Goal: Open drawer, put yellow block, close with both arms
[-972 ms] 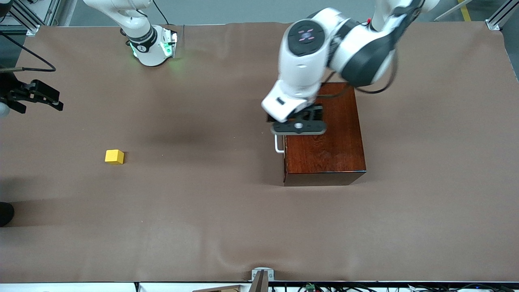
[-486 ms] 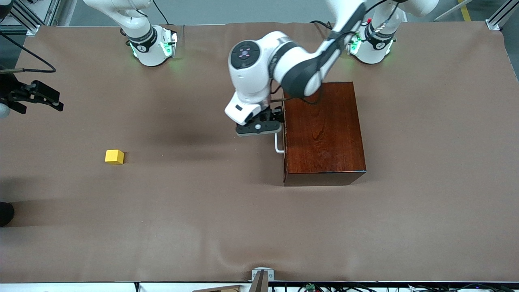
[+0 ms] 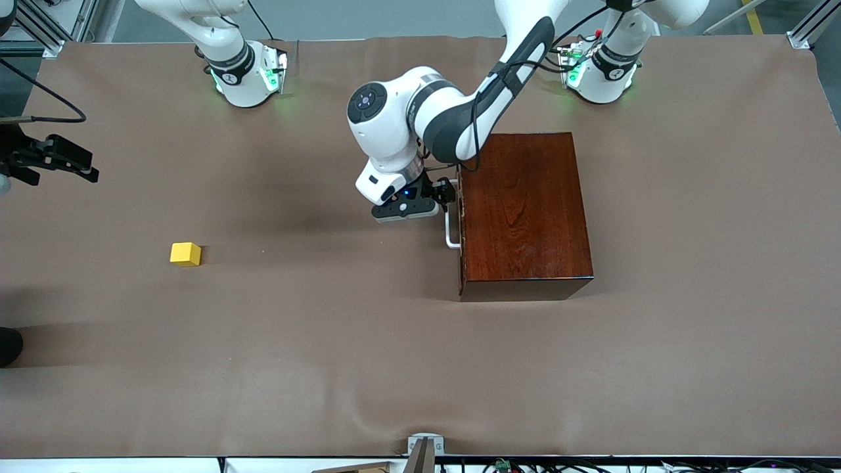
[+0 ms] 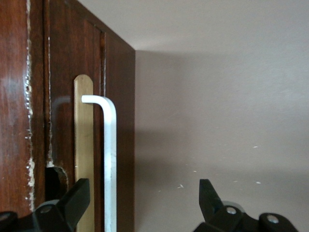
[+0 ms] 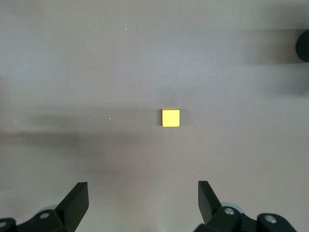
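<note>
The drawer (image 3: 462, 223) is shut inside the dark mahogany box (image 3: 525, 210). Its white loop handle (image 3: 451, 231) sticks out toward the right arm's end of the table. My left gripper (image 3: 445, 196) is low in front of the drawer, at the handle's end farther from the front camera. In the left wrist view the left gripper (image 4: 143, 200) is open and the handle (image 4: 110, 159) runs between its fingers, close to one fingertip (image 4: 79, 193). The yellow block (image 3: 185, 253) lies on the mat toward the right arm's end. My right gripper (image 3: 69, 161) hangs open, high over the mat, with the block (image 5: 170, 117) below it.
A brown mat (image 3: 328, 328) covers the whole table. A pale strip (image 4: 83, 145) runs down the drawer front beside the handle. A metal bracket (image 3: 424, 447) sits at the table edge nearest the front camera.
The left arm swung off the top of the box and came down in front of the drawer, bringing its open gripper around the handle. The right gripper hardly moved.
</note>
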